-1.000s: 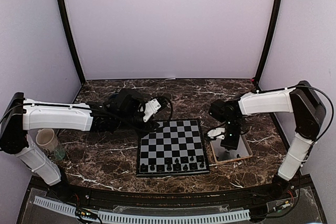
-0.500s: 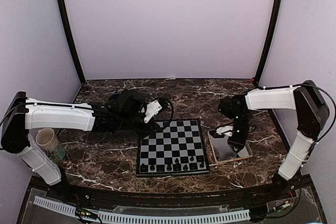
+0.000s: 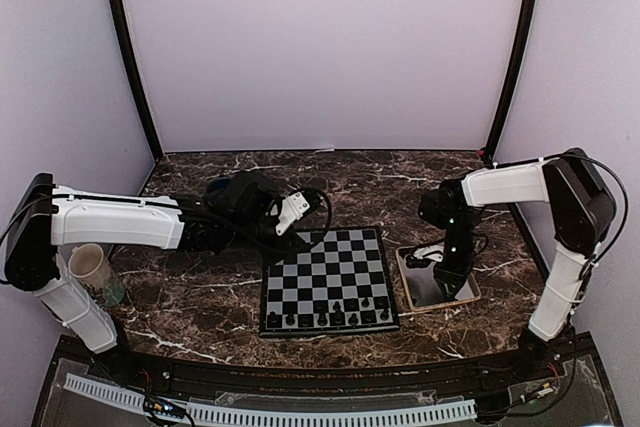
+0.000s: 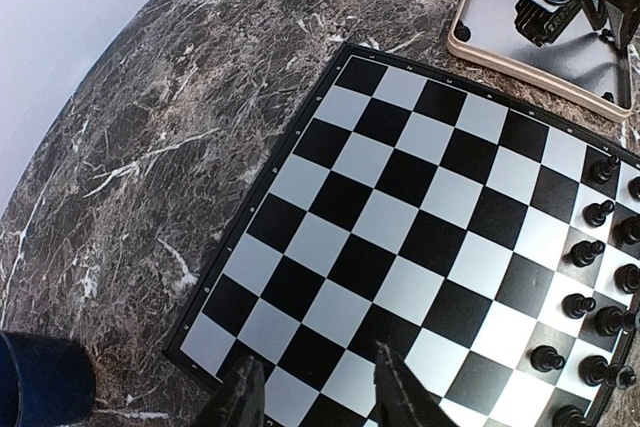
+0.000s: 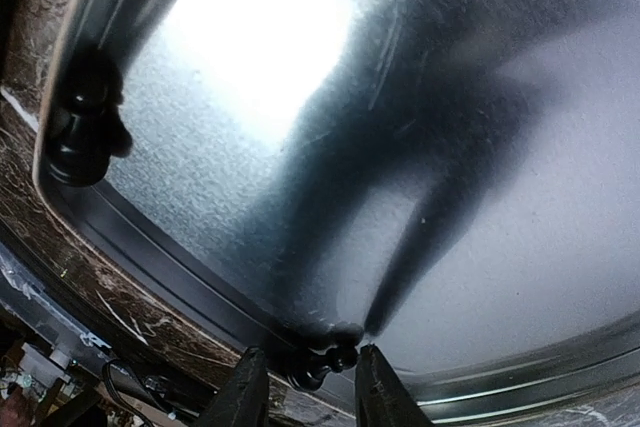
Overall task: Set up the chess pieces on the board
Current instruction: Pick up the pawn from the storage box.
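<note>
The board point(image 3: 330, 277) of black and pale squares lies in the middle of the table, with several dark chess pieces point(image 3: 330, 317) standing along its near two rows. The same pieces point(image 4: 590, 277) show in the left wrist view. My left gripper point(image 3: 290, 237) hovers over the board's far left corner point(image 4: 400, 207), open point(image 4: 315, 377) and empty. My right gripper point(image 3: 447, 282) is down in the tan-rimmed tray point(image 3: 440, 302). Its jaws point(image 5: 308, 367) stand open around a dark piece point(image 5: 320, 359) lying against the tray rim. Another piece point(image 5: 85, 132) lies in the tray's corner.
A pale cup point(image 3: 92, 267) stands at the left edge beside the left arm. The tray point(image 4: 500, 52) sits just right of the board. Purple walls and black corner posts close in the dark marble table. A blue thing point(image 4: 40, 382) shows at the left wrist view's corner.
My right gripper has moved right and nearer inside the tray, and its jaws have gone from shut to open. The left arm has barely moved.
</note>
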`<act>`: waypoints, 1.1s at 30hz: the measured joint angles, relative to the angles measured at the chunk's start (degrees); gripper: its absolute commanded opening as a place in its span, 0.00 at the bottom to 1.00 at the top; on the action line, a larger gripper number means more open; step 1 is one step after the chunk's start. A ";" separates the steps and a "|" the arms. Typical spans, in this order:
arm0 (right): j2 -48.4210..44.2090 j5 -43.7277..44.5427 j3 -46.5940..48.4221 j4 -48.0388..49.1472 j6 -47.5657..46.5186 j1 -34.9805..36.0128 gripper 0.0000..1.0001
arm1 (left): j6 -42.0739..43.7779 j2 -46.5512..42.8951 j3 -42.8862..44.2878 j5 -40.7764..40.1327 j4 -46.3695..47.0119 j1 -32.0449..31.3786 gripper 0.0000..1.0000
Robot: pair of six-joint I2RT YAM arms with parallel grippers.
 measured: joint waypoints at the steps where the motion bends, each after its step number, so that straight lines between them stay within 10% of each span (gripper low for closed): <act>1: 0.33 0.02 -0.02 0.02 0.11 -0.02 0.31 | -0.07 0.09 0.00 -0.02 0.00 0.00 0.40; 33: 3.08 -0.44 4.28 0.66 0.20 -0.76 0.07 | -0.09 1.38 0.26 -1.09 -1.22 0.00 0.40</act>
